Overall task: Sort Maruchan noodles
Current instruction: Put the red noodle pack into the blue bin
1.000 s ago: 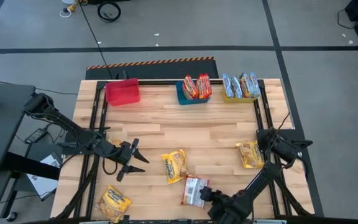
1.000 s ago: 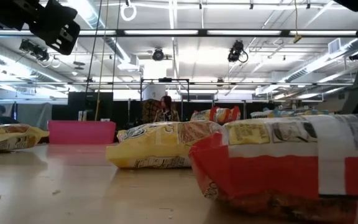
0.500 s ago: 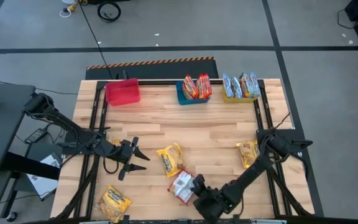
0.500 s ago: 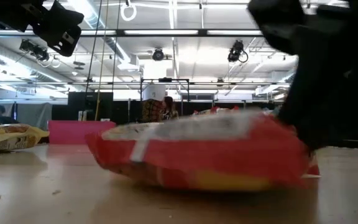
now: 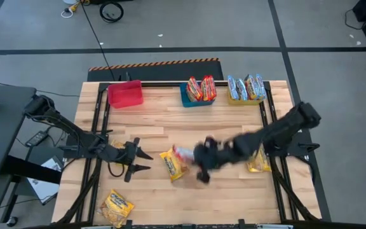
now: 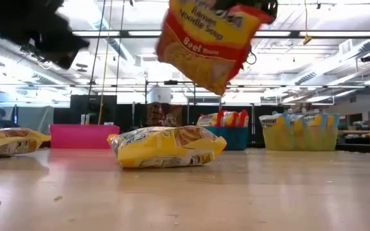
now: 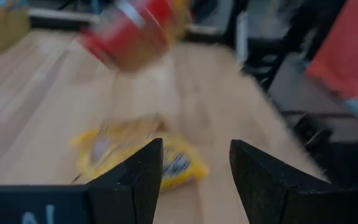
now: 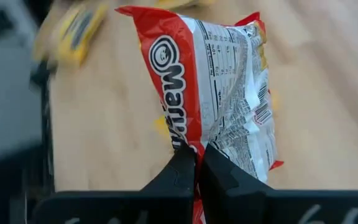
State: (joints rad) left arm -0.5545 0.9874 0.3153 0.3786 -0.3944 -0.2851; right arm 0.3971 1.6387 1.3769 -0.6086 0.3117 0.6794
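A red Maruchan noodle packet (image 8: 210,81) hangs in the air over the table's middle, with my right gripper (image 8: 196,163) shut on it; the low view shows this packet (image 6: 204,42) high above the wood. A yellow packet (image 5: 172,165) lies flat just under it. My left gripper (image 5: 143,160) stands open to the left of that yellow packet (image 7: 135,155), touching nothing. Two more yellow packets lie flat, one at the near left (image 5: 116,207) and one at the right (image 5: 258,159). My right gripper pinches the red packet by one end edge (image 8: 194,148) between its two fingers. The packet is lifted clear of the table. In the low view it hangs tilted below the gripper, its printed face (image 6: 198,45) toward the near edge.
Three bins stand along the far edge: a red bin (image 5: 124,93), a blue bin (image 5: 189,100) holding red packets and a yellow bin (image 5: 246,98) holding blue-silver packets. Black rails (image 5: 99,127) run down both sides of the table.
My right gripper has taken hold of the red packet near the table's near edge, then swung up and toward the far edge with it, rolling as it went. The red packet, flat on the wood before, now hangs clear. The middle yellow packet has slid a little leftward.
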